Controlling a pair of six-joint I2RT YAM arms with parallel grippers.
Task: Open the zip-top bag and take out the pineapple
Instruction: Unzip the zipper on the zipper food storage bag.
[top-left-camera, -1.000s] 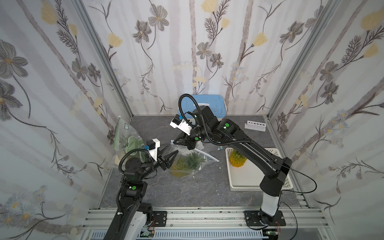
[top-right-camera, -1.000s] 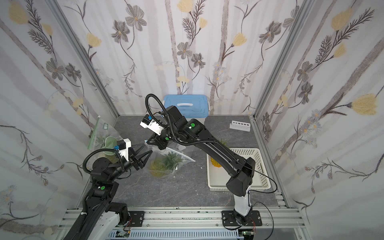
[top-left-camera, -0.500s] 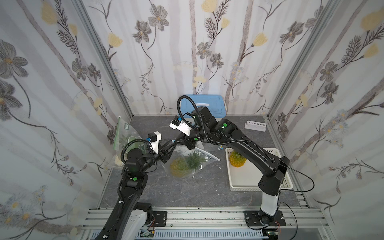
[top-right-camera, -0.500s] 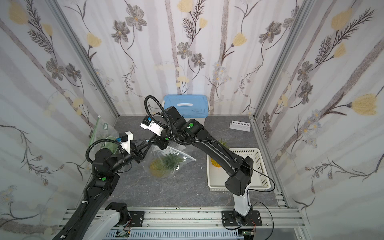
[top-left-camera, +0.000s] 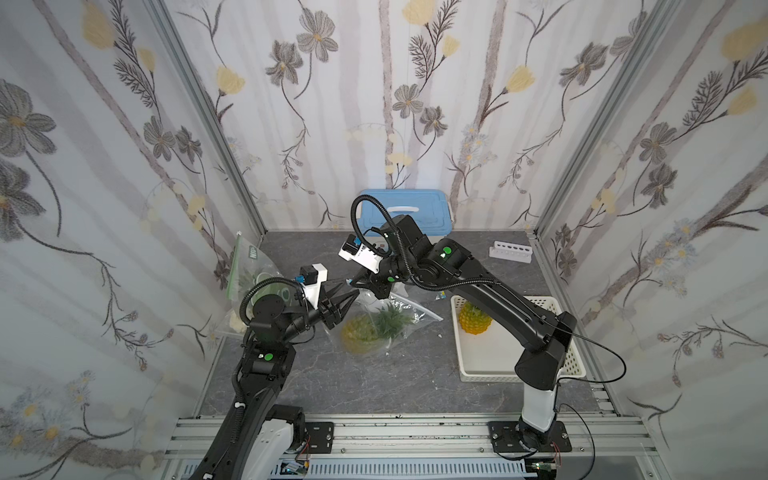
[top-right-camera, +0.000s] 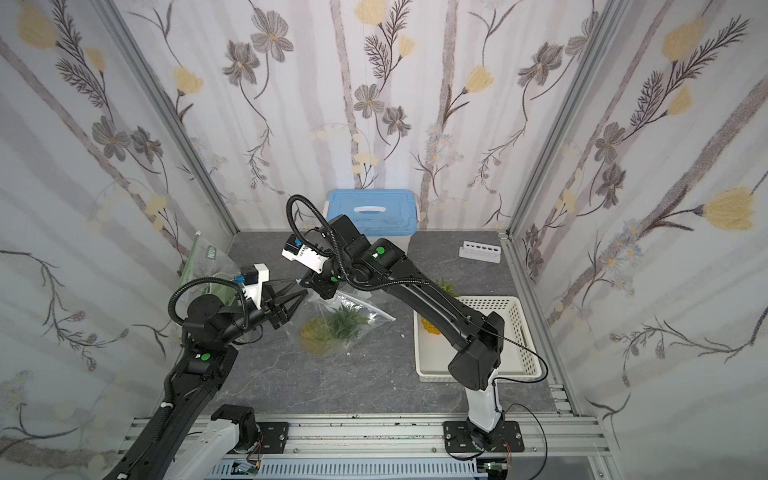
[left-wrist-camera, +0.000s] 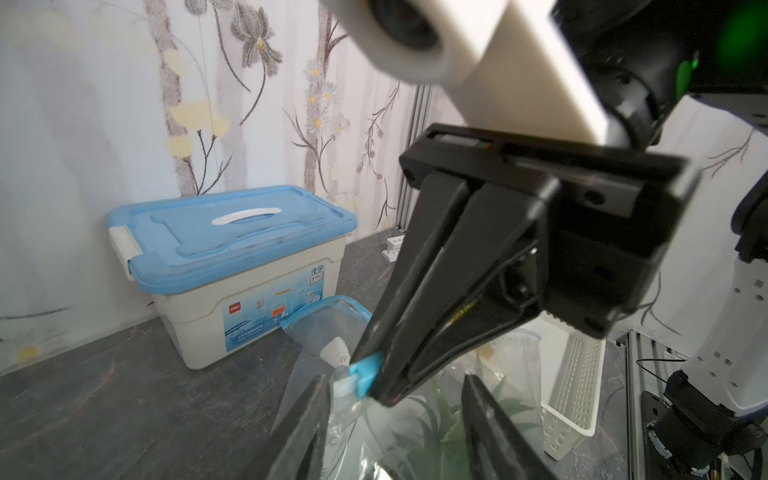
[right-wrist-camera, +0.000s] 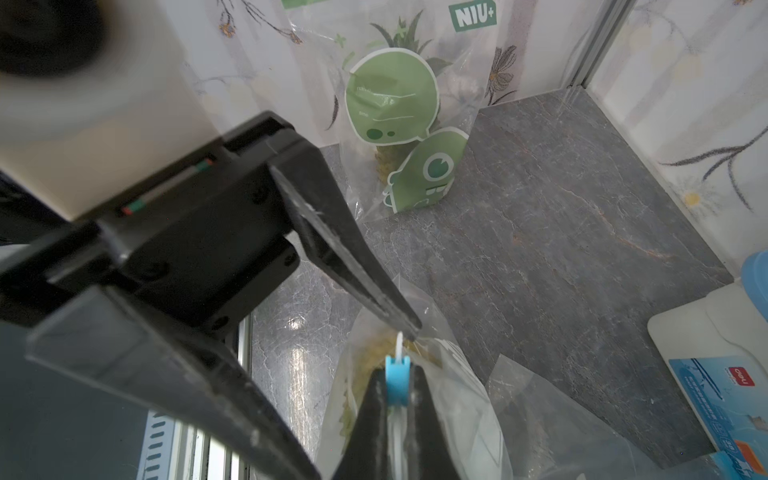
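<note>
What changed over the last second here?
The left gripper rose and reached forward to the top edge of the bag, beside the slider. Its jaws narrowed but are still apart. The right gripper stayed shut on the slider, in place. Bag and pineapple lie as before.

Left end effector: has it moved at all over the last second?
Yes. In a top view, the left end effector has moved farther back, closer to the blue-lidded box.

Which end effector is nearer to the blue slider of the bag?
Right. The right end effector is shut on the slider; the left end effector stands open just beside it.
</note>
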